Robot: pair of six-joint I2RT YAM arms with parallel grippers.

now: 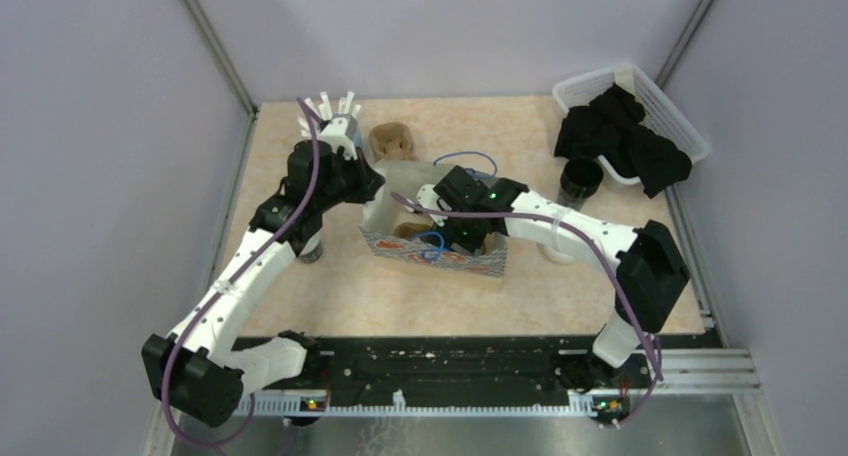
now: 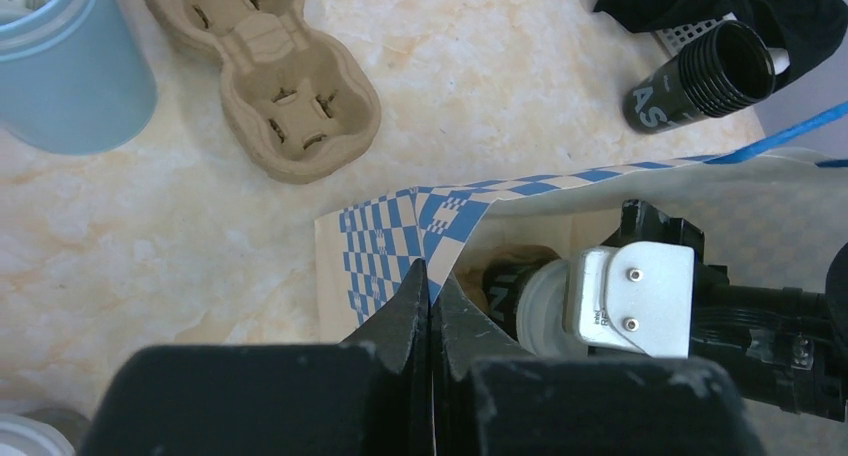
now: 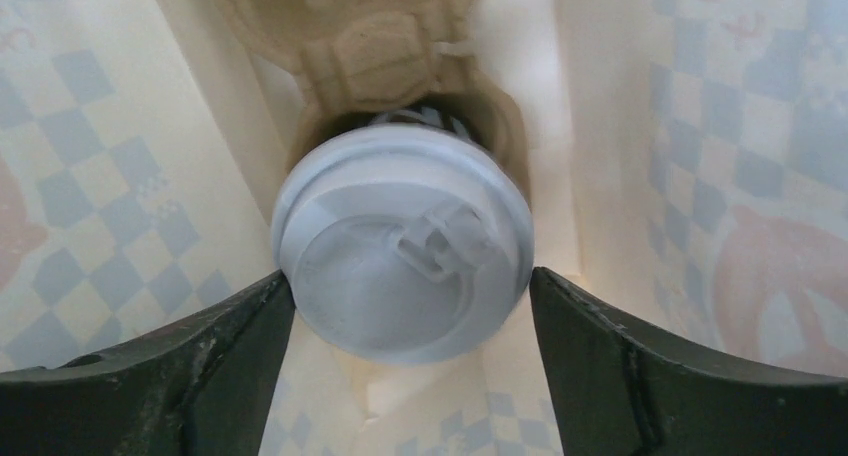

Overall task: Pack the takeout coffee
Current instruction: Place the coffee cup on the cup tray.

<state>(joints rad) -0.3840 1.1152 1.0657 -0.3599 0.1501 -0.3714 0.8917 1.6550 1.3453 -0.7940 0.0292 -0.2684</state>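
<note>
Your left fingers pinch shut on the rim of the checked bag. Your right fingers flank the white-lidded coffee cup, seated at the 6 o'clock end of the pulp carrier inside the bag. You cannot tell whether they grip it.

Left arm, right arm: white moulded links, black joint housings, boxy black shoulder blocks; a purple cable runs along each. Green indicator light on the right wrist. Left gripper, right gripper: matt black wedge fingers, scuffed grey; the right one carries a silver plate with two screws
</note>
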